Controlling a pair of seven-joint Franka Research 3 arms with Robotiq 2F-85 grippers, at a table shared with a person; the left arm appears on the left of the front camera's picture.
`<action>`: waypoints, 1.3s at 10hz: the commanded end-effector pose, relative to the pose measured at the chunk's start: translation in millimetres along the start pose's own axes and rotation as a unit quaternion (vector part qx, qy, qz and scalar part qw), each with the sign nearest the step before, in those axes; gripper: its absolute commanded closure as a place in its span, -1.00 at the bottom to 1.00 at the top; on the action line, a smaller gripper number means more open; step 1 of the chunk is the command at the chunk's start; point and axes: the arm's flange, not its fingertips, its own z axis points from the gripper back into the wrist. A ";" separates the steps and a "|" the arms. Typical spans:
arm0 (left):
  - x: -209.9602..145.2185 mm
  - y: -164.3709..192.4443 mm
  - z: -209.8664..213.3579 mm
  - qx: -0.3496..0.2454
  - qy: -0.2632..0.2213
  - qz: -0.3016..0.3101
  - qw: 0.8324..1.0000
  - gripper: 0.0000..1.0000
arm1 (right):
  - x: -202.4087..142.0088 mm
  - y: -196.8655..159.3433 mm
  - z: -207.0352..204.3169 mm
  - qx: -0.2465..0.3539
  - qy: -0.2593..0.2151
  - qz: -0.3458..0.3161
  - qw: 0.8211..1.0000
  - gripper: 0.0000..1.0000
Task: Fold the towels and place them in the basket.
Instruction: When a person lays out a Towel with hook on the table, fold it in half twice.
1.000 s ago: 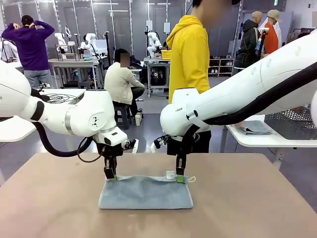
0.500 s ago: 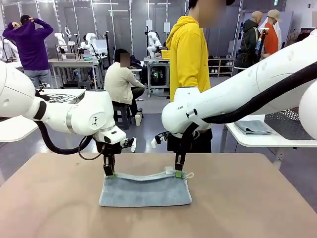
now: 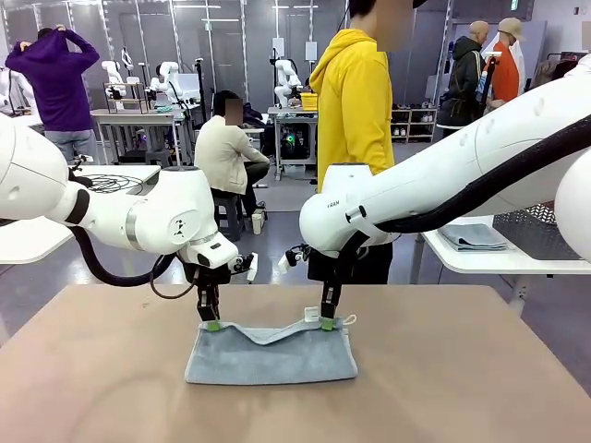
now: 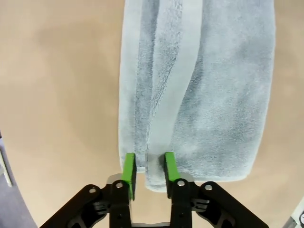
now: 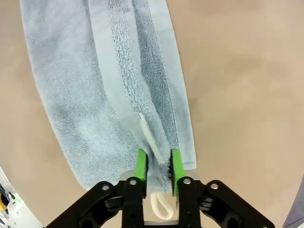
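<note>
**Towel on the worktop, a tool at each far corner**

The brown worktop (image 3: 480, 369) is the biggest thing. Two white arms reach over it. The left arm (image 3: 138, 217) comes in from 9 o'clock. The right arm (image 3: 443, 175) comes in from 3 o'clock. A person in a yellow hoodie (image 3: 355, 101) stands at 12 o'clock, behind the worktop.

The grey-blue towel (image 3: 271, 355) lies folded on the worktop, in the middle, toward 6 o'clock. Its far edge is lifted at both corners and dips down in between.

The dark basket (image 3: 545, 231) with holes in its sides sits on a white side table at 3 o'clock, well apart from the towel.

The left tool (image 3: 212, 325) points down at the towel's 11 o'clock corner. From its wrist, the left tool (image 4: 148, 156) has its two green fingers apart, with the towel (image 4: 213, 95) edge between them.

The right tool (image 3: 326, 323) points down at the 1 o'clock corner. From its wrist, the right tool (image 5: 158, 154) also has its fingers apart around the towel (image 5: 71, 95) edge.

A small white label (image 5: 145, 130) lies on the towel just past those fingers. A white loop (image 5: 159, 206) hangs between them, lower down.
</note>
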 end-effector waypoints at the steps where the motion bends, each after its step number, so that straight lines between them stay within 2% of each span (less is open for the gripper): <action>1: -5.1 -2.5 -2.6 0.027 0.005 -0.002 1.000 -0.82 | -5.0 5.7 -4.9 -0.024 0.002 -0.004 1.000 -0.46; 2: -7.2 -3.5 -1.1 0.040 0.012 -0.001 0.999 -1.00 | -6.2 6.7 -2.5 -0.044 0.015 -0.004 0.999 -0.80; 3: -8.3 -5.3 0.9 0.043 0.011 -0.003 0.999 -1.00 | -7.7 8.1 -1.5 -0.051 0.028 -0.004 0.998 -1.00; 4: -9.9 -7.0 3.5 0.047 0.007 -0.003 0.999 -1.00 | -9.6 9.0 0.0 -0.054 0.035 -0.005 0.998 -1.00; 5: -12.3 -9.0 6.4 0.051 0.004 -0.005 0.999 -0.91 | -12.2 11.1 2.5 -0.056 0.034 -0.005 0.998 -1.00; 6: -14.9 -11.5 13.2 0.057 -0.001 -0.006 0.998 -1.00 | -14.9 14.5 8.2 -0.061 0.032 -0.003 0.998 -0.96; 8: -20.0 -16.9 28.6 0.066 -0.019 -0.002 0.998 -1.00 | -17.2 18.9 15.0 -0.067 0.025 -0.003 0.997 -1.00; 9: -20.6 -19.9 28.6 0.062 -0.014 -0.005 0.998 -1.00 | -18.1 19.3 15.1 -0.065 0.022 -0.005 0.998 -1.00; 10: -11.9 -4.8 23.8 0.056 -0.004 -0.004 0.998 -1.00 | -9.6 9.6 14.9 -0.051 0.029 0.011 0.998 -1.00; 13: -11.9 -4.8 23.8 0.056 -0.004 -0.004 0.998 -1.00 | -9.6 9.6 14.9 -0.051 0.029 0.011 0.998 -1.00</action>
